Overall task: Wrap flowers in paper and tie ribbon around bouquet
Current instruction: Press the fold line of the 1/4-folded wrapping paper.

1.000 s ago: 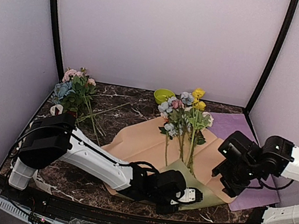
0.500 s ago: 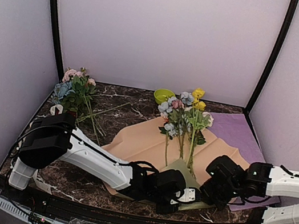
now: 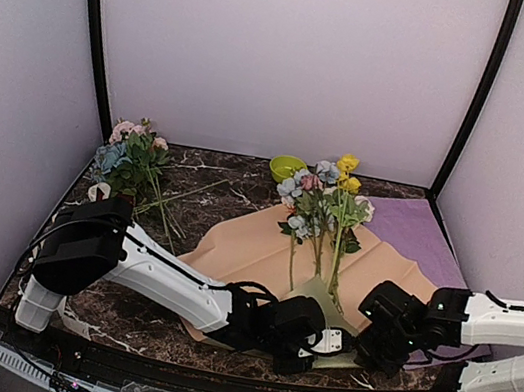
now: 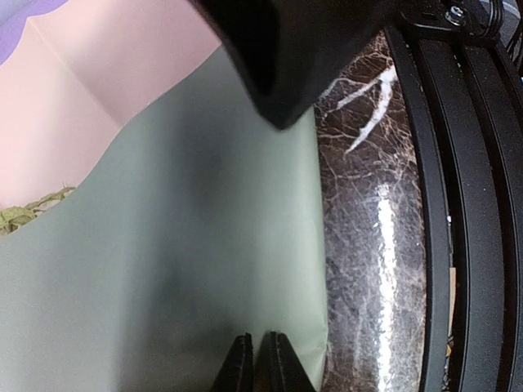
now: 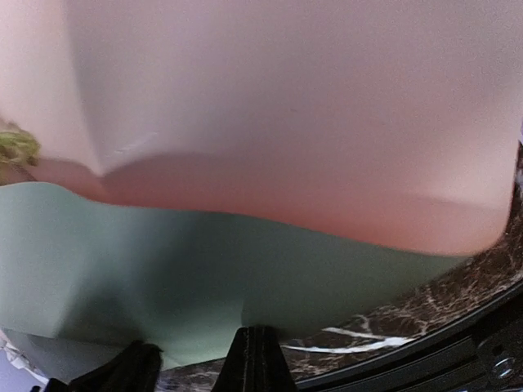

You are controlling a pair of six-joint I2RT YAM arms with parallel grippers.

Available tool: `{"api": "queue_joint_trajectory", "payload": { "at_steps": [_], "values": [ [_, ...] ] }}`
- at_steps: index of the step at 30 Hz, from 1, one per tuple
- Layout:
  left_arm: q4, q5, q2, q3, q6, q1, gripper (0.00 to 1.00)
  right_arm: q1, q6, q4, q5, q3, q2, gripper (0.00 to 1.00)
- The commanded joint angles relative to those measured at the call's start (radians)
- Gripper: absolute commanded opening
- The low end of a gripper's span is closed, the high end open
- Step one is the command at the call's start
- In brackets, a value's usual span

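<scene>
Two arms, a left arm point(image 3: 166, 281) and a right arm point(image 3: 514, 320), each with one tool: left tool point(image 4: 258, 363), right tool point(image 5: 255, 355). Two sheets: one peach sheet point(image 3: 243, 249) with a green underside point(image 3: 311, 294), one purple sheet point(image 3: 419, 229). Two flower groups: one bunch of sprays point(image 3: 327, 202), one loose cluster point(image 3: 131, 163). One bowl point(image 3: 285, 168). One counter point(image 3: 213, 187).

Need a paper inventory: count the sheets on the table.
2: peach-tan sheet mid-table, its sage-green underside folded up at the near edge, purple sheet far right. Others may lie hidden beneath.
</scene>
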Motion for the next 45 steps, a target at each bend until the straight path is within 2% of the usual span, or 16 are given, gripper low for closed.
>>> {"api": "queue_joint_trajectory", "payload": {
  "at_steps": [1,9,15,25,34,45],
  "values": [
    [-0.072,0.005,0.003,-0.033,-0.011,0.015,0.09,0.007,-0.001,-0.061,-0.082,-0.084,-0.013,0.00],
    [-0.055,0.005,-0.023,-0.025,-0.005,0.015,0.09,-0.010,-0.067,-0.062,-0.029,-0.123,0.031,0.00],
    [-0.036,0.003,-0.038,0.044,0.041,0.014,0.11,-0.010,-0.118,-0.105,0.019,-0.033,0.065,0.00],
    [0.009,0.106,0.046,0.131,0.112,0.014,0.13,-0.011,-0.164,-0.094,0.025,0.054,0.128,0.00],
    [-0.013,0.215,0.096,0.085,0.155,0.013,0.13,-0.028,-0.152,-0.144,0.079,0.106,0.109,0.00],
    [0.014,0.201,0.067,0.020,0.112,0.013,0.12,-0.093,-0.122,-0.203,0.051,0.006,0.113,0.01]
  ]
}}
